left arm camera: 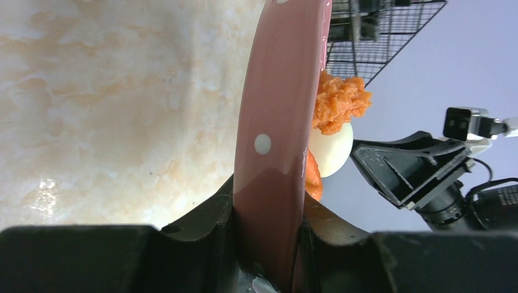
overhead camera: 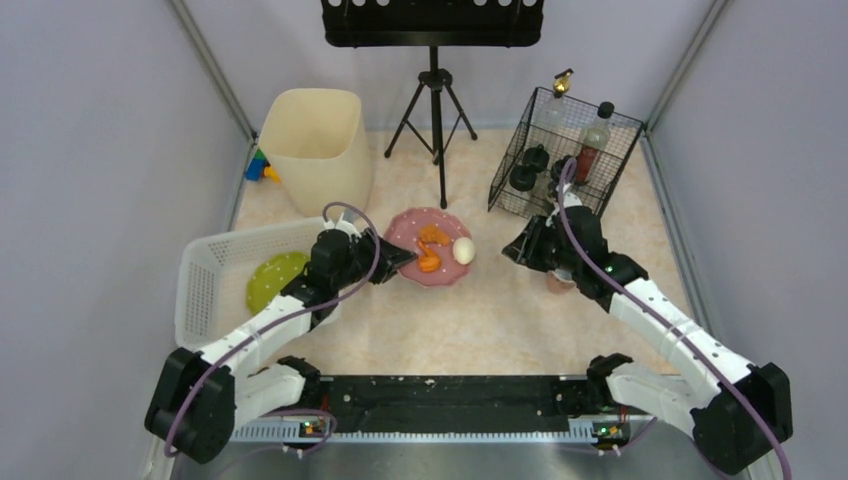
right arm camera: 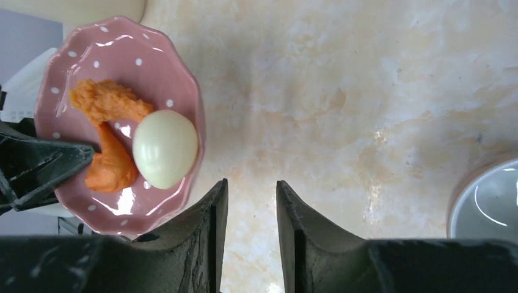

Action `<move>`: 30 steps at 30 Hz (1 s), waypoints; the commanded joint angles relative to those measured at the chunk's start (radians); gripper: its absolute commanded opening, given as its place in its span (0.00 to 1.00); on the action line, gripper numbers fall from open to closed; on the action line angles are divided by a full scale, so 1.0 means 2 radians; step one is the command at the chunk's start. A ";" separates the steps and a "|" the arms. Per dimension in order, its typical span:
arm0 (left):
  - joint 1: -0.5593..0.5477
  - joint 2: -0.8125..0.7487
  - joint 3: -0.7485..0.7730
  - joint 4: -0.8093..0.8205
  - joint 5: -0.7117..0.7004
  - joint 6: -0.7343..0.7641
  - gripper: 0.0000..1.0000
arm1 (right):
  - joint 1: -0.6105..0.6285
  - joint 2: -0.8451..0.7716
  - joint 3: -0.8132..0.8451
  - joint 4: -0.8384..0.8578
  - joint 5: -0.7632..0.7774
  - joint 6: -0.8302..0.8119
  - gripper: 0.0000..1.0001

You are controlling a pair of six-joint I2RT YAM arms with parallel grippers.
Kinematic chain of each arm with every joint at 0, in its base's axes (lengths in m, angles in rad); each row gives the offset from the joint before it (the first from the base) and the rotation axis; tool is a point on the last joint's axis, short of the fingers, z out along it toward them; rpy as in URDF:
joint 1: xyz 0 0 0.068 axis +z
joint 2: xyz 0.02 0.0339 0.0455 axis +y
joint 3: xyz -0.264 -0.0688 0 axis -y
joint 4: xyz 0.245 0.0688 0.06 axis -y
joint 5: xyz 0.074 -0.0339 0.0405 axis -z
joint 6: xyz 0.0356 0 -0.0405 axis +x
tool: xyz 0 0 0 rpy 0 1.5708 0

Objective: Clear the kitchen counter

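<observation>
Two pairs of fingers: both over the bench [overhead camera: 500,325], one on either side of a pink dotted plate [overhead camera: 415,222].
Left fingers [overhead camera: 403,259]: clamped on the plate's near rim, which fills the gap between them.
Plate load: egg [overhead camera: 464,250] and orange food [overhead camera: 432,240].
Plate height: lifted off the bench.
Right fingers [overhead camera: 514,250]: narrow gap, nothing between them, touching nothing; above bare bench just right of the plate.
Bowl [right arm camera: 488,207]: on the bench under the right arm [overhead camera: 640,300].
Basket [overhead camera: 215,270]: white, slotted, left of the plate; green dish [overhead camera: 275,280] inside.
Bin [overhead camera: 315,140]: cream, back left; coloured blocks [overhead camera: 262,168] beside it.
Rack [overhead camera: 520,190]: black wire, back right, bottles [overhead camera: 592,150] in it.
Tripod [overhead camera: 437,110]: back centre, between bin and rack.
Bench: pale beige, marbled, carries everything listed but the plate.
Walls [overhead camera: 100,120]: plain grey-lilac, three sides.
</observation>
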State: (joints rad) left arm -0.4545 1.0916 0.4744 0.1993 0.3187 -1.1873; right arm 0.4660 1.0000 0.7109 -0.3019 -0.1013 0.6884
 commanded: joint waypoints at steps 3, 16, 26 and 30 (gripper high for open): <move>0.005 -0.088 0.023 0.078 -0.021 -0.033 0.00 | -0.005 -0.030 0.040 -0.048 0.022 -0.005 0.35; 0.070 -0.073 0.153 0.012 -0.008 -0.009 0.00 | -0.005 -0.039 0.028 -0.049 0.004 -0.002 0.34; 0.158 -0.006 0.264 0.022 0.038 -0.024 0.00 | -0.005 -0.037 0.005 -0.027 -0.020 -0.007 0.33; 0.196 0.021 0.293 0.034 0.049 -0.045 0.00 | -0.005 -0.036 0.000 -0.022 -0.025 -0.009 0.33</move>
State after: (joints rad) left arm -0.1196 1.1248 0.9398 0.0372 0.3546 -1.2095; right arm 0.4660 0.9424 0.7223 -0.3874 -0.1280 0.6827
